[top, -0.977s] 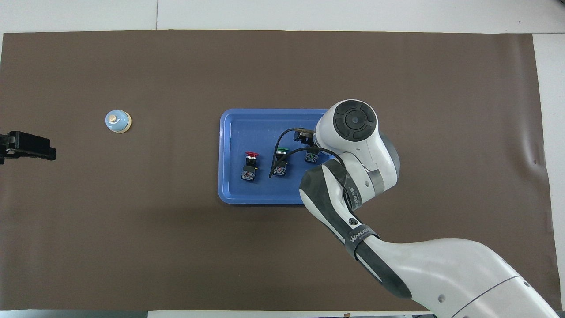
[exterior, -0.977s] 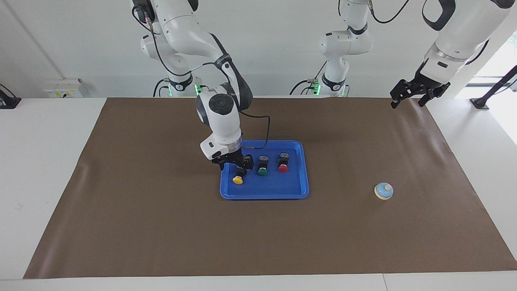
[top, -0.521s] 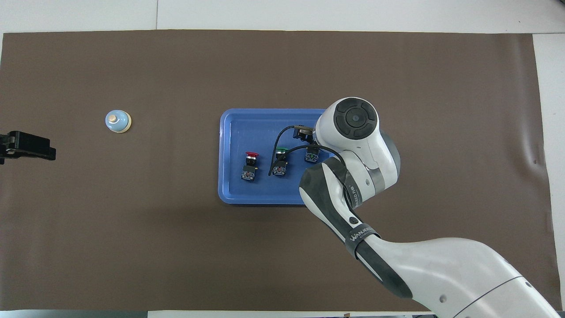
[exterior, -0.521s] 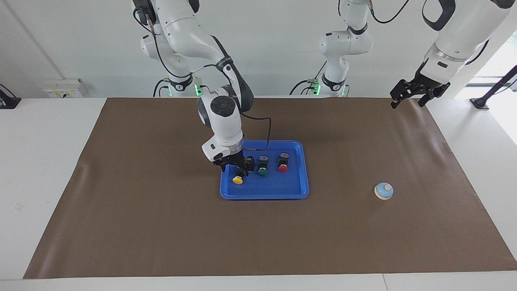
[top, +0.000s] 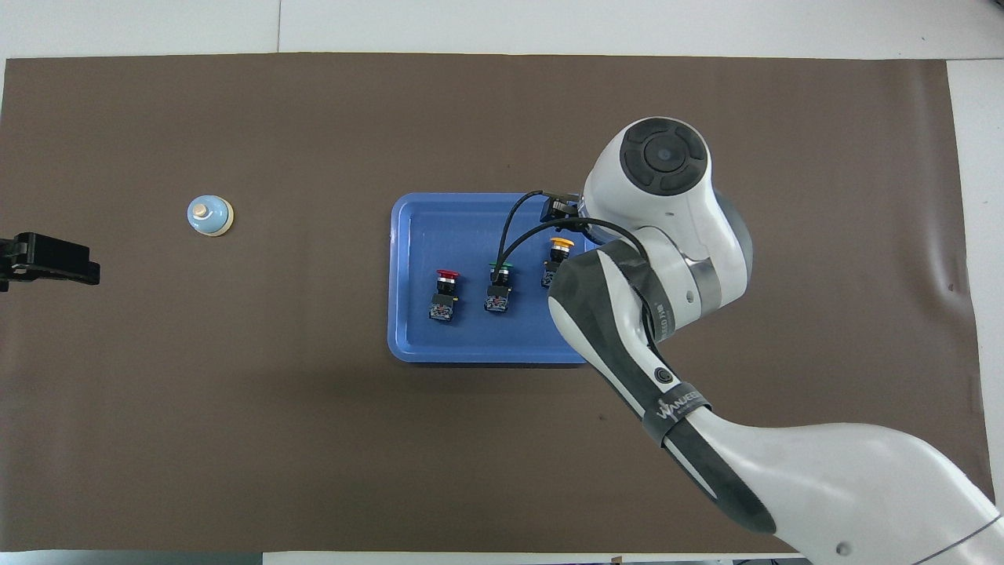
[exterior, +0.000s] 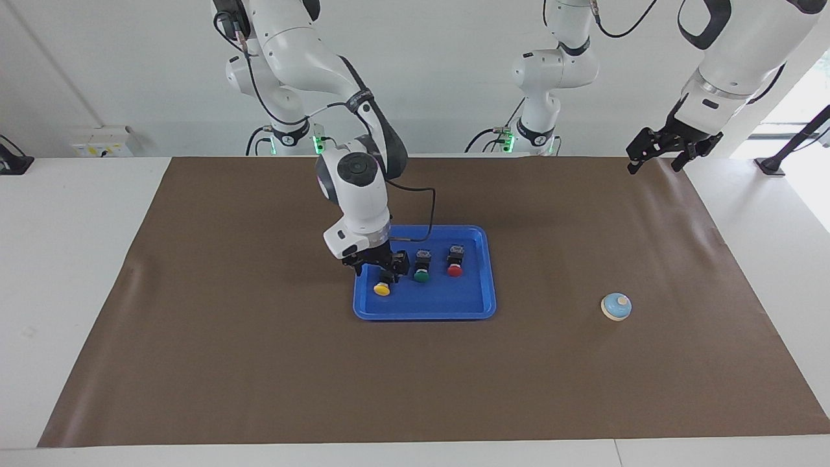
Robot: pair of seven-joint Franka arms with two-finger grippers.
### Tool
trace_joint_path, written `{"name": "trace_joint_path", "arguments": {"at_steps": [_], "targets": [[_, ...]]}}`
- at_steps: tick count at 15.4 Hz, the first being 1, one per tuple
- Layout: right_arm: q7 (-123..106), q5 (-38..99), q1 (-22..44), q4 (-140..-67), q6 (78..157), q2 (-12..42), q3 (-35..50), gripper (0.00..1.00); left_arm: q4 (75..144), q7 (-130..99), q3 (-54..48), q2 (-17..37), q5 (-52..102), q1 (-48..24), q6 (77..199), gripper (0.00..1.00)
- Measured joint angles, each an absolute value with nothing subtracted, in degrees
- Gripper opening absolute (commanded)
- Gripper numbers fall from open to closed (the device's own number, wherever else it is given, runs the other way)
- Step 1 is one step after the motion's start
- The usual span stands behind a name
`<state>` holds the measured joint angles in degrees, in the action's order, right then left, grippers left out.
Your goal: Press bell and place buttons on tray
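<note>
I have the right end effector (exterior: 381, 264) low over the blue tray (exterior: 476, 305), its fingers spread just above the black body of the yellow button (exterior: 382, 289) and gripping nothing that I can see. That button lies in the tray at the side toward the right arm's end of the desk, with the green button (exterior: 421, 275) beside it in the middle and the red button (exterior: 454, 270) next in the row, all three on their sides with caps pointing away from the robots. The tray sits at the middle of the brown mat (exterior: 259, 363). The bell (exterior: 616, 307) stands on the mat well apart from the tray, toward the left arm's end. My left end effector (exterior: 655, 157) waits, open and empty, over the mat's edge at the left arm's end, about midway along it.
</note>
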<state>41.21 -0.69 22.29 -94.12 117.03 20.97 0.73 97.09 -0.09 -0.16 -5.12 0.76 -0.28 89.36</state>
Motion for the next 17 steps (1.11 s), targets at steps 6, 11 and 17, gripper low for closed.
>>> {"name": "trace_joint_path", "arguments": {"at_steps": [6,11,17], "targets": [[30.7,-0.7,13.6,-91.4,106.6,13.3,0.6,1.0,97.0,-0.1,-0.3,-5.1,0.8,-0.3,89.4,1.0],[21.6,-0.6,8.2,-91.2,100.6,8.4,0.6,1.0,97.0,-0.1,-0.3,-5.1,0.8,-0.3,89.4,1.0],[19.7,-0.6,6.8,-91.2,98.1,6.9,0.6,1.0,97.0,-0.1,-0.3,-5.1,0.8,-0.3,89.4,1.0]]}}
